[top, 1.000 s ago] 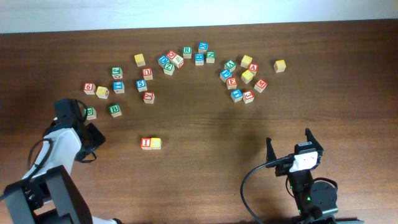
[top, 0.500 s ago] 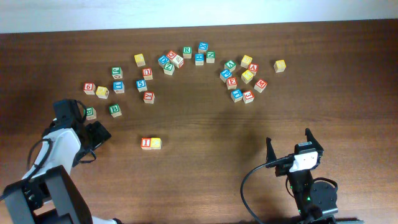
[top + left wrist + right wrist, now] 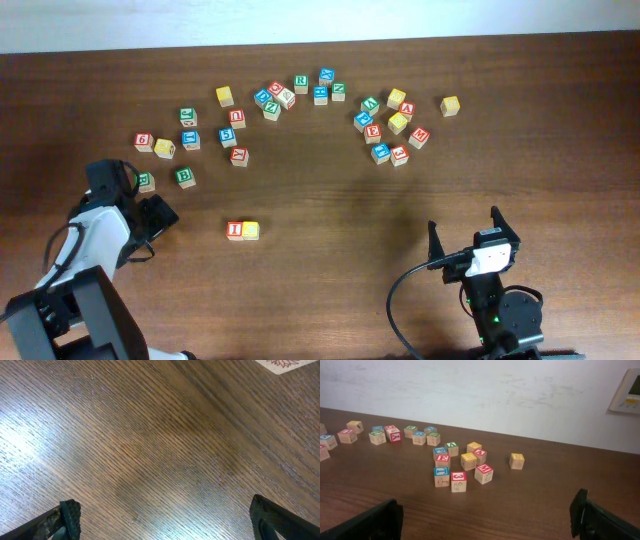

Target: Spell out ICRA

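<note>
The red "I" cube (image 3: 235, 229) and a yellow-faced cube (image 3: 250, 230) sit touching, side by side, at mid-table. Far back in the middle cluster is the green "R" cube (image 3: 301, 82) (image 3: 410, 430). The red "A" cube (image 3: 407, 109) (image 3: 480, 453) lies in the right cluster. My left gripper (image 3: 156, 216) (image 3: 165, 516) is open over bare wood, left of the "I" cube and apart from it. At the front right my right gripper (image 3: 465, 234) (image 3: 485, 516) also stands open and holds nothing.
Several other letter and digit cubes are scattered across the back. Two green cubes (image 3: 184, 177) (image 3: 146, 181) lie just behind my left gripper. A lone yellow cube (image 3: 450, 105) sits far right. A pale cube corner (image 3: 285, 364) shows at the left wrist view's top edge.
My left gripper's jaws have spread wider apart. The cubes and the right arm have not moved.
</note>
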